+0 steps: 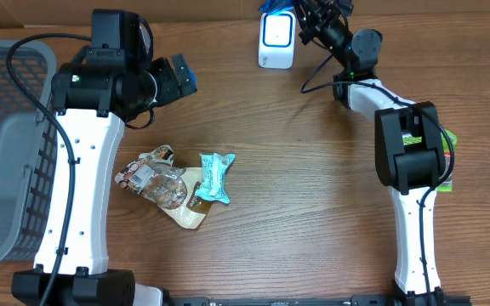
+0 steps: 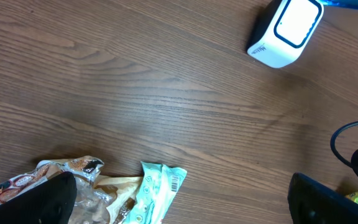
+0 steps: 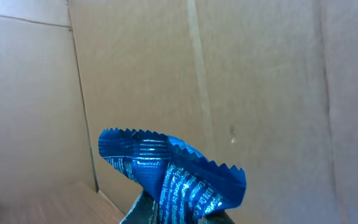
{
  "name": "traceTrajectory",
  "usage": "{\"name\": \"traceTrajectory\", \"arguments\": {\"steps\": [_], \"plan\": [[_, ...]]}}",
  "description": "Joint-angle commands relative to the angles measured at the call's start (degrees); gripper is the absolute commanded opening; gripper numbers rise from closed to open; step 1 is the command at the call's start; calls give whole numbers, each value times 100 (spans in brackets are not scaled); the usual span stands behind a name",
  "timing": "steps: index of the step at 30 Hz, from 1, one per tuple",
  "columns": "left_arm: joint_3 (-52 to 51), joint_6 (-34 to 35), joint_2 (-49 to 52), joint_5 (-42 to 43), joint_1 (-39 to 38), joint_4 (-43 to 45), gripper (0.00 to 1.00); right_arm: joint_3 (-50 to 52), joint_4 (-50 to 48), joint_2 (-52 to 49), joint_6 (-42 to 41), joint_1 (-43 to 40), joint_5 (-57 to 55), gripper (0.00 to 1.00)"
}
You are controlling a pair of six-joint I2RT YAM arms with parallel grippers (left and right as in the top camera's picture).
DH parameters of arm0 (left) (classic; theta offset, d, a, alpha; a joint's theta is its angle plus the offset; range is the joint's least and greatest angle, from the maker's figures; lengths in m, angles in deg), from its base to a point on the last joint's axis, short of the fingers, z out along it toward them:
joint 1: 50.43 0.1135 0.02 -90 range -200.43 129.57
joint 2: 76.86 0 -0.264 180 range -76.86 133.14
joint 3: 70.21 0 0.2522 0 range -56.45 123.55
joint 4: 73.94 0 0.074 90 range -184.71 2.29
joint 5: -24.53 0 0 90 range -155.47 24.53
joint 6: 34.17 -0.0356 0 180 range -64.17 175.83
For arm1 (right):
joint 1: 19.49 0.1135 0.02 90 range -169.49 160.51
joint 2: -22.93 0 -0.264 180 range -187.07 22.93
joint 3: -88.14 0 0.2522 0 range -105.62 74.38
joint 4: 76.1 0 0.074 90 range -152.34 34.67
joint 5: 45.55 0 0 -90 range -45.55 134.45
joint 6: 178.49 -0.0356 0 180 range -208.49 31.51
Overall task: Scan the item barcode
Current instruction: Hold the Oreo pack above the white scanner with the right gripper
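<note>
**A:** What has the right pincer (image 1: 311,19) got?

**B:** It is clamped tight on a crinkled blue wrapper (image 3: 169,171). It grips from below, so the saw-toothed edge stands up in front of a cardboard wall (image 3: 260,93).

**A:** Where is that relative to the scanner?

**B:** At the far edge of the bench (image 1: 313,212), just beside the white scanner (image 1: 276,38) with its blue-ringed window. Whether a barcode faces that window, I cannot tell.

**A:** And the left pincer (image 1: 179,76)?

**B:** Spread wide, with nothing between its fingers (image 2: 42,202). It hangs above bare wood, apart from the scanner.

**A:** What lies further out?

**B:** Near the middle of the bench, a teal packet (image 1: 215,177) with a printed barcode showing rests against a clear bag of biscuits (image 1: 156,180). A grey mesh basket (image 1: 7,76) sits at the left edge.
</note>
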Motion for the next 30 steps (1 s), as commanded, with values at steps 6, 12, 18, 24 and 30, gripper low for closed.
{"name": "traceTrajectory", "arguments": {"steps": [6, 12, 18, 24, 30], "plan": [[20, 17, 52, -35, -11, 22, 100, -179, 367, 37, 428, 50, -66, 4], [20, 17, 52, -35, -11, 22, 100, -179, 474, 37, 730, 50, -149, 4], [20, 17, 52, -35, -11, 22, 100, -179, 428, 37, 730, 50, -125, 4], [20, 17, 52, -37, -11, 22, 100, -179, 326, 37, 835, 50, 267, 4], [20, 17, 52, -35, -11, 22, 100, -177, 619, 37, 1019, 35, 728, 4]]}}
